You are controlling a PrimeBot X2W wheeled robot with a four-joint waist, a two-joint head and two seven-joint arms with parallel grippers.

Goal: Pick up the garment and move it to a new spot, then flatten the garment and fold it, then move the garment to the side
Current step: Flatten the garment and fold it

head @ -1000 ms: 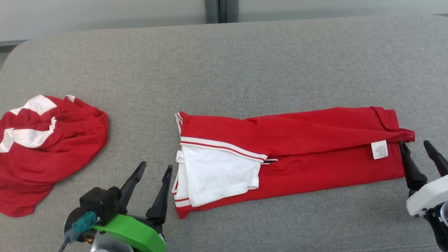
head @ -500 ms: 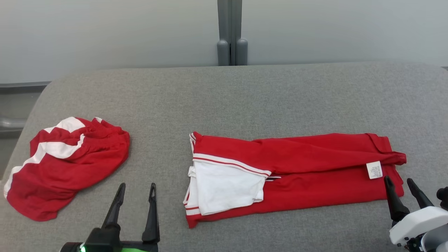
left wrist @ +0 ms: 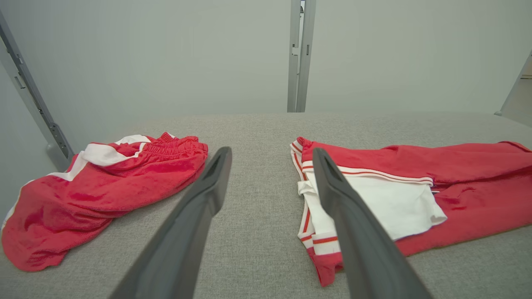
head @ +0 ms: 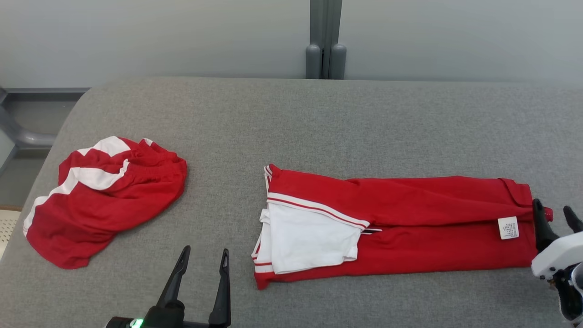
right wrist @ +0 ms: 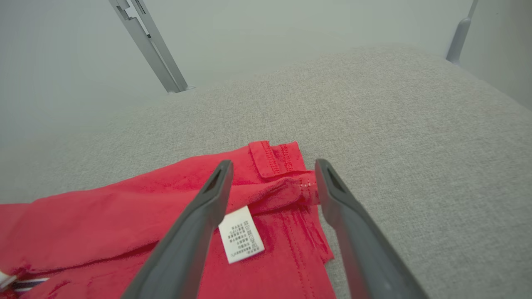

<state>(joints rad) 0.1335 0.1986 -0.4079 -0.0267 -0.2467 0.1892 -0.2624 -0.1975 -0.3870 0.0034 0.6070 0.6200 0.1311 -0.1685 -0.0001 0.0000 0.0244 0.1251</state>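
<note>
Garment (head: 410, 228): red, folded into a long strip, lying flat on the grey cloth-covered counter (head: 319, 118), right of centre. Its long axis runs left–right across the robot's front. White panel (head: 309, 239) at its left end, sewn label (head: 508, 227) near its right end. Right gripper (head: 556, 217) is at the strip's right end, fingers (right wrist: 195, 224) spread apart and holding nothing. In the right wrist view the rolled hem corner (right wrist: 282, 193) lies between them; the outer finger is just beside the hem tip or touching it, cannot tell which. Left gripper (head: 204, 252) is near the front edge, fingers (left wrist: 199, 207) likewise spread and empty, pointing at bare counter just beside the strip's left end. The garment lies to that gripper's right, apart from it. Judgement: each arm is nearer its own end, so an end-to-end fold or a slide aside would likely need the left gripper to shift rightward onto the white panel before closing. Second garment (head: 104, 200), red and white and crumpled, lies well apart near the counter's left edge, beyond the left gripper. It takes up that side and may limit where the strip can go. Grey post (head: 324, 45) stands behind the far edge, out of the working area.
</note>
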